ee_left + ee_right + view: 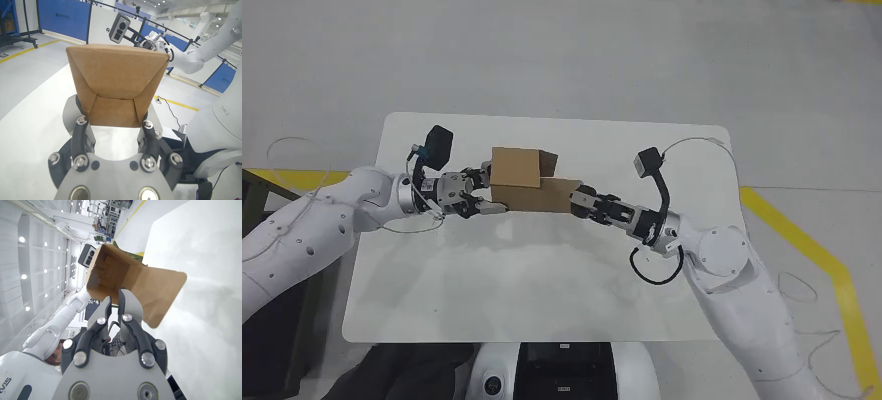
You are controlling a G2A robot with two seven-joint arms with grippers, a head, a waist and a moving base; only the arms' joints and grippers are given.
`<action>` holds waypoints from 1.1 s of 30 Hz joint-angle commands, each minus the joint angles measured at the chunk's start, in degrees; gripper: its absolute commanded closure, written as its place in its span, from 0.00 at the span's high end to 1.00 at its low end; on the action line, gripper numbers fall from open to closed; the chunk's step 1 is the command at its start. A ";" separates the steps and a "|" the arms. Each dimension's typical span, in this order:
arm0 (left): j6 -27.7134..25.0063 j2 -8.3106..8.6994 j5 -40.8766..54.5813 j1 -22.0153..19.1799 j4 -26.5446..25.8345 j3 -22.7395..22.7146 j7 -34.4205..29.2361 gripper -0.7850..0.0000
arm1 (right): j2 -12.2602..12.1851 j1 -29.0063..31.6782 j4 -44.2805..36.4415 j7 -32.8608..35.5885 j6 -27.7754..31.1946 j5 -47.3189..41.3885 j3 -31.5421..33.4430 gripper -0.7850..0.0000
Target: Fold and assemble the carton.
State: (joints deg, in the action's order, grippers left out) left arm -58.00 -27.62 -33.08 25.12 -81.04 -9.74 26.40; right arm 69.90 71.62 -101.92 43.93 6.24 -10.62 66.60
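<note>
Jaws of the left gripper (114, 121) stand wide, clasping the carton (117, 72) by its folded end from both sides; those of the right gripper (115, 303) are nearly together, holding nothing, just in front of its open end. Seen from above, the carton is held toward 12 o'clock of the table (542, 290) middle, left gripper at its 9, right at its 3. Judged step: one end closed, one flap (160, 294) splayed out; next, that flap wants folding in while the left gripper steadies.
</note>
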 commanded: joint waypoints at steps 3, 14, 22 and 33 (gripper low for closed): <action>0.00 0.34 0.03 0.06 0.43 0.00 0.99 0.47 | -0.11 1.21 -2.02 0.30 2.04 -0.64 -0.05 0.56; 0.00 0.00 -1.23 0.08 -0.44 0.00 0.02 0.49 | 0.40 -0.18 -1.74 -1.35 3.01 1.32 -4.42 0.00; 0.00 -0.46 -1.50 0.28 -1.25 0.00 -0.81 0.49 | 0.60 -1.61 0.13 -2.11 2.92 0.98 -5.18 0.00; 0.00 -0.78 -2.28 0.32 -2.98 0.00 -1.85 0.48 | 1.33 -5.12 2.67 -2.54 1.99 0.90 -8.22 0.00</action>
State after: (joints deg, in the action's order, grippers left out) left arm -58.00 -28.38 -35.34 25.39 -83.93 -9.74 24.66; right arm 71.18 66.71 -99.32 41.38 8.25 -9.66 58.52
